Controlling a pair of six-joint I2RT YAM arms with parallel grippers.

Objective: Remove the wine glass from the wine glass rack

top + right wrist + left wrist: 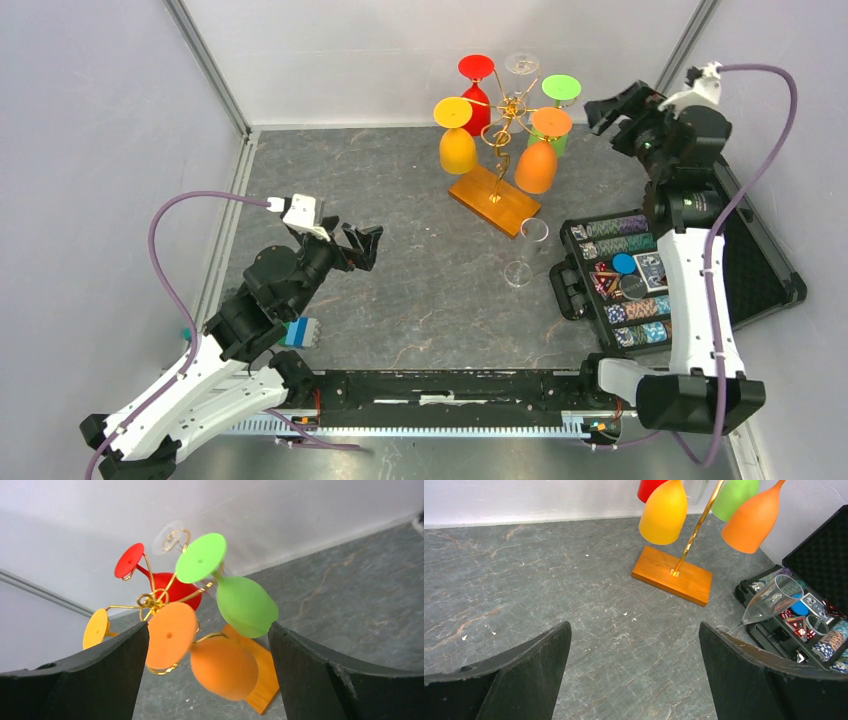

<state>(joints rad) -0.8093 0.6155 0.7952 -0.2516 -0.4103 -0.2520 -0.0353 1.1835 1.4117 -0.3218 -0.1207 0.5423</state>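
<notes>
The wine glass rack (503, 125) is gold wire on an amber base (493, 201) at the back of the table. Several wine glasses hang on it upside down: red (478, 96), yellow (457, 145), orange (537, 162), green (560, 96) and a clear one (521, 64). My right gripper (608, 112) hovers open just right of the rack, empty. In its wrist view my right gripper (207, 630) frames the blurred orange glass (225, 667) and the green glass (246, 606), both beyond the fingertips. My left gripper (366, 246) is open and empty, far left of the rack base (672, 574).
A clear glass (525, 250) stands upright on the table beside an open black case of poker chips (640, 280), under my right arm. A small blue and white object (300, 332) lies by my left arm. Grey walls close in the back and sides.
</notes>
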